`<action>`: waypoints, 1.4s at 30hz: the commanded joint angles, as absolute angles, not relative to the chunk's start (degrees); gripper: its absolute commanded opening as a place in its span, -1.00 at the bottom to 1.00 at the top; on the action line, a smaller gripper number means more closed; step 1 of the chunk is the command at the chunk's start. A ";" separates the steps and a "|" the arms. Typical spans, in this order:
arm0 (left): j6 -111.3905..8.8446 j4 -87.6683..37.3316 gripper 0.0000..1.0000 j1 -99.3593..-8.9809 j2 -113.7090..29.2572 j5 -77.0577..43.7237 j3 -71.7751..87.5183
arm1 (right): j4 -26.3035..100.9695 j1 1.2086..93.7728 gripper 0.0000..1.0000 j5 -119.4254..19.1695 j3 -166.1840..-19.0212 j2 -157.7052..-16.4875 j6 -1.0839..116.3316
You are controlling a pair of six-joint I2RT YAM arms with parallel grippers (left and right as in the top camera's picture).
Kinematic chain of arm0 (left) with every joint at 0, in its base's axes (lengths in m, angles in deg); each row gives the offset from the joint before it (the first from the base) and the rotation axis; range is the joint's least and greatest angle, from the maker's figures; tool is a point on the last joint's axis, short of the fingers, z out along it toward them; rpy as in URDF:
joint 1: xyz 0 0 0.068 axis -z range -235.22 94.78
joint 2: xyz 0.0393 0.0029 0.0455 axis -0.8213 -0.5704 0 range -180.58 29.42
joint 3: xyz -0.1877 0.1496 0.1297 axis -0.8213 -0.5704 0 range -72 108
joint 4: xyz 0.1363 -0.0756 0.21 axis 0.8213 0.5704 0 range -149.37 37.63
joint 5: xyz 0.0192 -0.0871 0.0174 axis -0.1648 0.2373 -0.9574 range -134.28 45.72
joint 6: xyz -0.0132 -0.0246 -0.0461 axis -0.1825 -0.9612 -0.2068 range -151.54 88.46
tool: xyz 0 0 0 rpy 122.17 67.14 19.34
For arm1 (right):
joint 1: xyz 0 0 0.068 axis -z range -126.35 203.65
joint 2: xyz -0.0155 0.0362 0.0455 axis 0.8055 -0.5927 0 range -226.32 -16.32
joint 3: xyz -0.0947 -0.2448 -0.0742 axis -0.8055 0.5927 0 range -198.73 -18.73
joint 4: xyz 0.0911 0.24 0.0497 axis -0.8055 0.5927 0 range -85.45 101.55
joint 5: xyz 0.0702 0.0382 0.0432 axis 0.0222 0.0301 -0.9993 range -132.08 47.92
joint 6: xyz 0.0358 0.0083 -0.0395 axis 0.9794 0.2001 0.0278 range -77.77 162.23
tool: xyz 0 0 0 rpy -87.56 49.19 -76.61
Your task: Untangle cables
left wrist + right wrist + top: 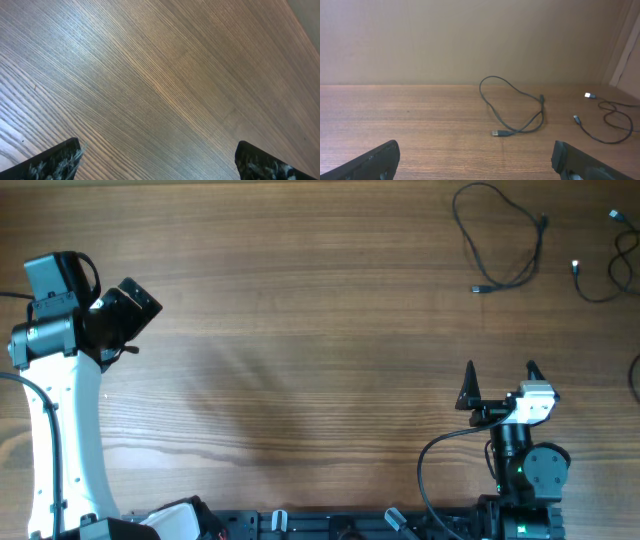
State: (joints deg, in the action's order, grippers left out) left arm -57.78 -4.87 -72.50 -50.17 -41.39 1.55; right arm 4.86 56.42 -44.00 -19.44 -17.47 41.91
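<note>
The cables lie at the table's far right. One thin black looped cable [541,225] ends in a plug [479,288]. The right wrist view shows the same loop [541,107] with its silver-tipped plug [496,133] pointing left. A second cable's plug [577,268] lies further right, also seen from the right wrist [576,118]. My right gripper [501,370] stands open and empty well short of the loop, with its fingertips [370,162] low in the frame. My left gripper [135,308] is open over bare wood at the far left, with nothing between its fingers [55,162].
More thin black cable runs off the right edge [636,375]. A plain wall rises behind the table's far edge in the right wrist view. The arm bases and their thicker wires sit along the near edge [430,470].
</note>
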 commanded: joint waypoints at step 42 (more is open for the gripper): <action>-33.65 9.90 1.00 -72.61 -8.12 -4.38 1.82 | 4.43 56.14 0.99 -44.92 -19.02 -16.53 41.58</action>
State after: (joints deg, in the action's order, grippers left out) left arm -33.78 6.16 -72.48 -12.03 -4.95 1.60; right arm 4.65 56.42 -44.02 -19.28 -17.25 41.91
